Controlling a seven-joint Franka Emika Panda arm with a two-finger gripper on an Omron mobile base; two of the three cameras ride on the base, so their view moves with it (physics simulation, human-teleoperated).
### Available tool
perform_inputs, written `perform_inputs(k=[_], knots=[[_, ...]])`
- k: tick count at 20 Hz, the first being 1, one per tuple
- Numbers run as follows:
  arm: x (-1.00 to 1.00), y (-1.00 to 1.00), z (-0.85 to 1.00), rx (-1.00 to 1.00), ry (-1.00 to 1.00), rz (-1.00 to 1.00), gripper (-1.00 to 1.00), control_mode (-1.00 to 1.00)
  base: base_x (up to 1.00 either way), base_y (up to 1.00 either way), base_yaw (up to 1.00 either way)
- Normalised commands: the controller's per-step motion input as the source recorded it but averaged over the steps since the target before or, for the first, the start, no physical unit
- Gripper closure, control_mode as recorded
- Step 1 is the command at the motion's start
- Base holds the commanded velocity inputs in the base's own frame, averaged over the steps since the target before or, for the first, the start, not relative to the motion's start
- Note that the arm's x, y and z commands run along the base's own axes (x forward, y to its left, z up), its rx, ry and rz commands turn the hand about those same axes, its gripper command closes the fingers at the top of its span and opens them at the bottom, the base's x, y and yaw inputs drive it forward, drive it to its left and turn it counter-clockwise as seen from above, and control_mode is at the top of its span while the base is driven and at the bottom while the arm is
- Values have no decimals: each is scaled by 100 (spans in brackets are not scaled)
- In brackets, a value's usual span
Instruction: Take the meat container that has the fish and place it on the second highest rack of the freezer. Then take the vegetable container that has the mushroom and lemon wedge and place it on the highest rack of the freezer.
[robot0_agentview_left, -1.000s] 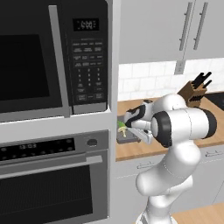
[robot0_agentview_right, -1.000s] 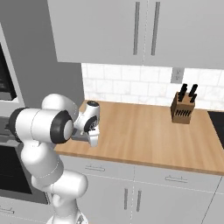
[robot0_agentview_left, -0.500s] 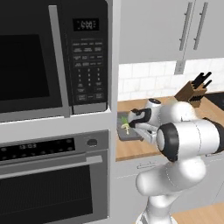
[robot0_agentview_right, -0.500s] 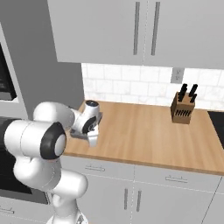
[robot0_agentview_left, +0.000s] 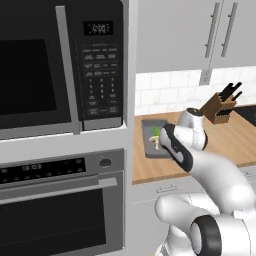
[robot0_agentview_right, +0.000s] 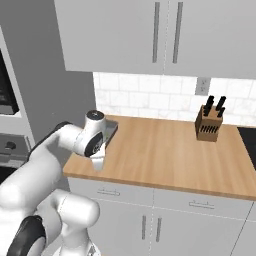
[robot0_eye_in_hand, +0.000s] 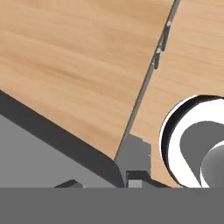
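**Evidently gripping the vegetable tray at the desk's left end**

Left base view: dark grey tray (robot0_agentview_left: 150, 141) sits over the left end of the wooden desk (robot0_agentview_left: 235, 137), beside the tall oven column. Inside it, a bright green lemon wedge (robot0_agentview_left: 155, 132) and a pale mushroom (robot0_agentview_left: 156, 144) just below it, close together. White arm reaches across, its wrist covering the tray's right side.

Right base view: tray (robot0_agentview_right: 109, 130) seen edge-on behind the wrist, at the desk's back-left corner. Knife block (robot0_agentview_right: 208, 125) stands well apart, by the tiled wall.

Hand view: tool (robot0_eye_in_hand: 131, 179) clenched on the thin rim of the tray, whose grey wall (robot0_eye_in_hand: 39, 148) runs off to the left.

Microwave (robot0_agentview_left: 60, 62) and oven (robot0_agentview_left: 60, 200) fill the column.
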Motion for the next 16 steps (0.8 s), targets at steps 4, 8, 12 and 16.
perform_inputs(k=[4, 8, 12, 16], knots=[[-63, -12, 97, 0, 11, 0, 100, -100, 0, 0, 0], [-80, -20, 65, 0, 21, 0, 100, -100, 0, 0, 0], [-100, -22, 18, 0, 5, 0, 100, -100, 0, 0, 0], [-25, -8, -3, 0, -4, 0, 100, 100, -75, -20, 0]])
